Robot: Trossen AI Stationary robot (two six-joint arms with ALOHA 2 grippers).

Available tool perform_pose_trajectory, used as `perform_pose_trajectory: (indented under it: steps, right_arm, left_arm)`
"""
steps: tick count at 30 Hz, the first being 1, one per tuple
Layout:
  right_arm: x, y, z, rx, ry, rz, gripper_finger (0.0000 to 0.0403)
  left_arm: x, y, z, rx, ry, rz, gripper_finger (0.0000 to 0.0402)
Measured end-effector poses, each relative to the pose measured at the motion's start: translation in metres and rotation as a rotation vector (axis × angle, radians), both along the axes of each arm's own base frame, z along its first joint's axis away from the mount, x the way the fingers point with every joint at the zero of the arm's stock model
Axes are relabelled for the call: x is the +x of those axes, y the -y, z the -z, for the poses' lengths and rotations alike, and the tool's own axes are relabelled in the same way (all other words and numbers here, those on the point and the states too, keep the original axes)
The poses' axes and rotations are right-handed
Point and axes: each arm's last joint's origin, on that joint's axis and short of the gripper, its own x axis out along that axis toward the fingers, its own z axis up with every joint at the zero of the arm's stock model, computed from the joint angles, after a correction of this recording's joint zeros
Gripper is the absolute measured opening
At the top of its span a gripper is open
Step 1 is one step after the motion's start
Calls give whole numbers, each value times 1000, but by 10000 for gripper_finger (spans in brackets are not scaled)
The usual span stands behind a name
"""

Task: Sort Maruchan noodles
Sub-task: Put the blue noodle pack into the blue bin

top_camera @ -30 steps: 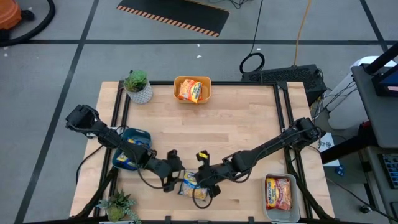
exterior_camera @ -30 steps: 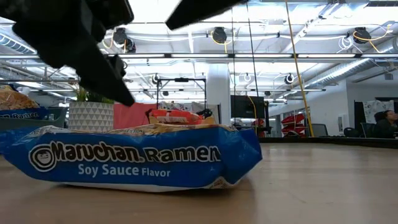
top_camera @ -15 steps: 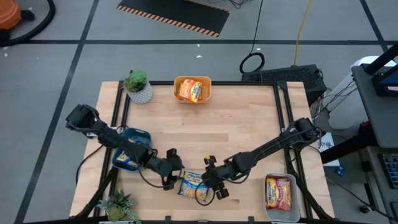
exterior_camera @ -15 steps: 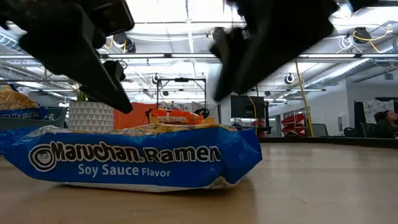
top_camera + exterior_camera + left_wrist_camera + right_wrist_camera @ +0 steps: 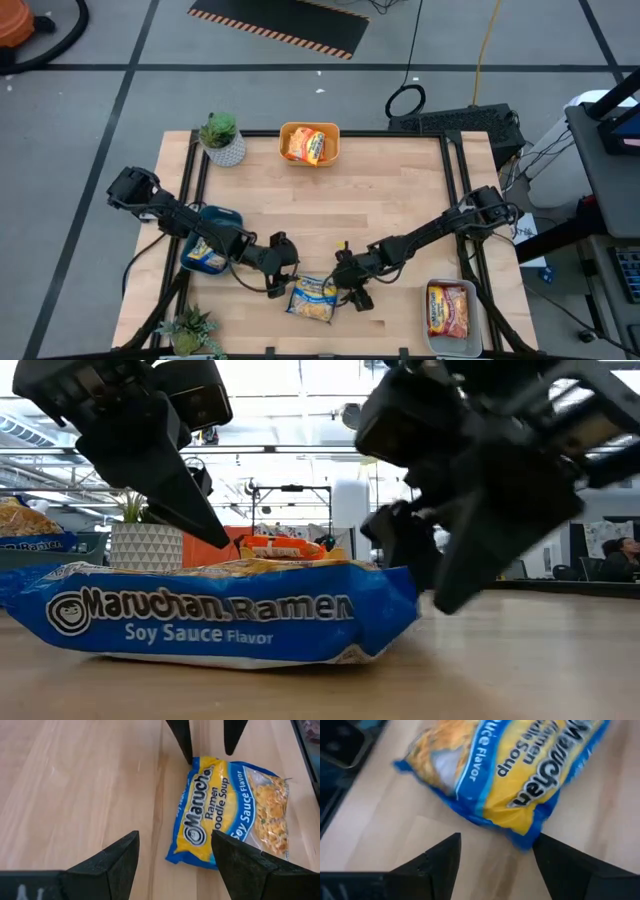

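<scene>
Already most of the sorting appears done: an orange packet (image 5: 308, 146) is seen in the yellow bin (image 5: 334, 133) at the far edge, a blue packet (image 5: 203, 257) in the blue bin (image 5: 224, 217) on the left, and a red packet (image 5: 447, 310) in the clear bin (image 5: 433, 346) at the near right corner. One packet is left, a blue-and-yellow soy sauce packet (image 5: 313, 297), lying flat on the table (image 5: 380, 200) near its front edge, gripped by nothing. It is flanked by both arms: the left end effector (image 5: 281, 281) hangs just beside its left end with fingers spread and empty, and the right end effector (image 5: 352, 291) sits just beside its right end, likewise parted and holding nothing. By its wrapper, the blue bin would be judged its home. From overhead the bins and their contents are laid out plainly, yet the print cannot be read. That is supplied by the left wrist view, where "Soy Sauce Flavor" is legible on the packet (image 5: 231, 812) and the other arm's two finger tips are seen just past it. At table height, mainly this packet (image 5: 215, 615) and the dark end effectors above it are shown.
</scene>
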Motion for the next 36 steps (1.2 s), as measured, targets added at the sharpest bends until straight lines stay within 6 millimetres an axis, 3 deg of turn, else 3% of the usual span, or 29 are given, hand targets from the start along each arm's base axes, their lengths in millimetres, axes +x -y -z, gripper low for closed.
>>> perform_pose_trajectory:
  steps: [5, 14, 21, 26, 31, 36]
  right_arm:
    - [-11, 10, 17, 53, 117, -69, 219]
    - [-21, 26, 32, 46, 215, 31, 191]
    - [-19, 5, 51, 7, 313, 31, 206]
    - [-21, -2, 52, -30, 341, -11, 199]
    - [-20, -3, 49, -11, 390, -34, 159]
    - [-19, -2, 49, -5, 395, -33, 83]
  left_arm:
    - [0, 0, 0, 8, 1, 8, 252]
    - [0, 0, 0, 11, 4, 12, 252]
    - [0, 0, 0, 11, 4, 13, 252]
    - [-1, 0, 0, 7, -8, 21, 252]
    - [-1, 0, 1, 7, -12, 20, 252]
    - [-1, 0, 1, -2, -14, 11, 253]
